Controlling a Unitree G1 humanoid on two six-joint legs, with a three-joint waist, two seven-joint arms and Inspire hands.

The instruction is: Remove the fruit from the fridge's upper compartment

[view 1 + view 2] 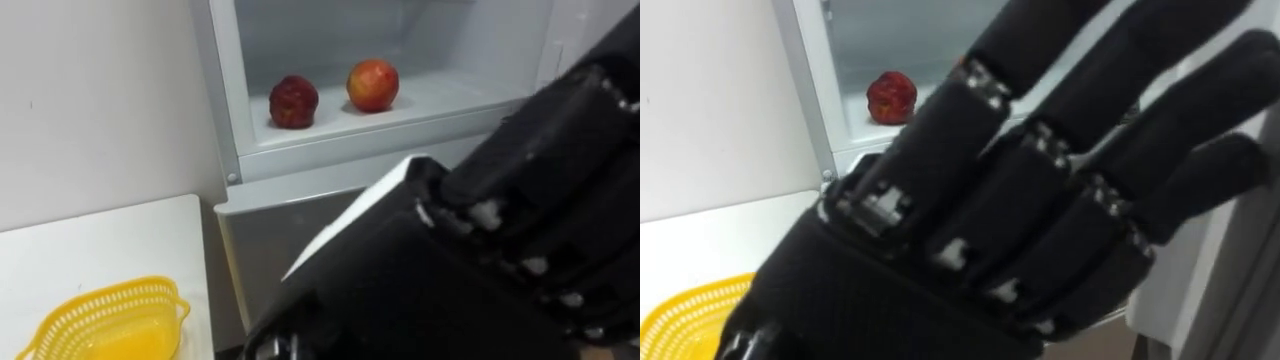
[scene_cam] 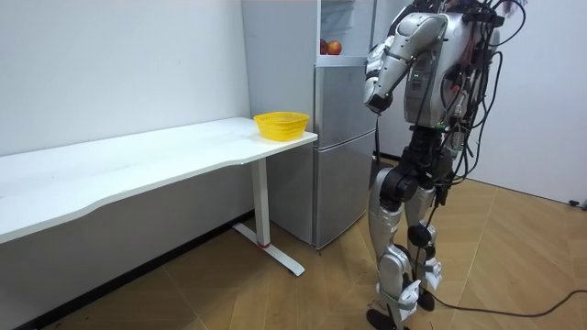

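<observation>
The upper fridge compartment (image 1: 240,110) stands open. Two apples rest on its white shelf: a dark red apple (image 1: 293,101) on the left and a red-orange apple (image 1: 372,84) to its right. My left hand (image 1: 970,230) is raised close before my head, back toward me and fingers straight and spread, holding nothing. It is well short of the shelf and covers the red-orange apple in the right eye view. In the room view I stand facing the fridge (image 2: 344,137) with that hand (image 2: 371,96) at chest height.
A yellow mesh basket (image 1: 110,320) sits on the white table (image 1: 100,250) to the left of the fridge, near the table's corner. The lower fridge door (image 1: 290,230) is closed. White wall lies behind the table.
</observation>
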